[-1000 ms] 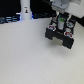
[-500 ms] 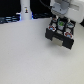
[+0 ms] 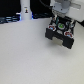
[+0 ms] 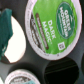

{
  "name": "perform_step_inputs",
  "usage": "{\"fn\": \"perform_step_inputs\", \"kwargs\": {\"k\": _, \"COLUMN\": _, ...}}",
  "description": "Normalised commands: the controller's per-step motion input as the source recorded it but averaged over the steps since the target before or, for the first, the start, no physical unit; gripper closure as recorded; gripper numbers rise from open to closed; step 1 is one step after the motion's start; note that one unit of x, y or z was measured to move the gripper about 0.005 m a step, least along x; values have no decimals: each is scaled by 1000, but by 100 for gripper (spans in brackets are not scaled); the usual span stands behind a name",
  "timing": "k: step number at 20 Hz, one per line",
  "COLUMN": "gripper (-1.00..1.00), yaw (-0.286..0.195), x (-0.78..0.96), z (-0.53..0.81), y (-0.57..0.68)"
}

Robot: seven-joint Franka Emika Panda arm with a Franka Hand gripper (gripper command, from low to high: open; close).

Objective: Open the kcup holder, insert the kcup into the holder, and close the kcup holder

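In the kcup holder (image 4: 47, 67) sits the kcup (image 4: 51, 29).

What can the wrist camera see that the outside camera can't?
Only the wrist view shows the writing on the kcup's green top, and empty round slots around it. Only the exterior view shows the whole black kcup holder, the white table, the tall white post and the arm above. Both show the green-topped kcup over the holder. Both show a teal-tipped finger of the claw.
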Motion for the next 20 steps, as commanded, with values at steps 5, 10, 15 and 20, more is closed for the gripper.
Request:
{"fn": "perform_step_inputs", "kwargs": {"k": 5, "gripper": -100, "yaw": 60, "x": 278, "z": 573, "y": -188}}
{"fn": "perform_step_inputs", "kwargs": {"k": 10, "gripper": -100, "yaw": 45, "x": 470, "z": 559, "y": -386}}
{"fn": "perform_step_inputs", "kwargs": {"k": 15, "gripper": -100, "yaw": 32, "x": 581, "z": 370, "y": -446}}
{"fn": "perform_step_inputs", "kwargs": {"k": 20, "gripper": -100, "yaw": 18, "x": 669, "z": 248, "y": -423}}
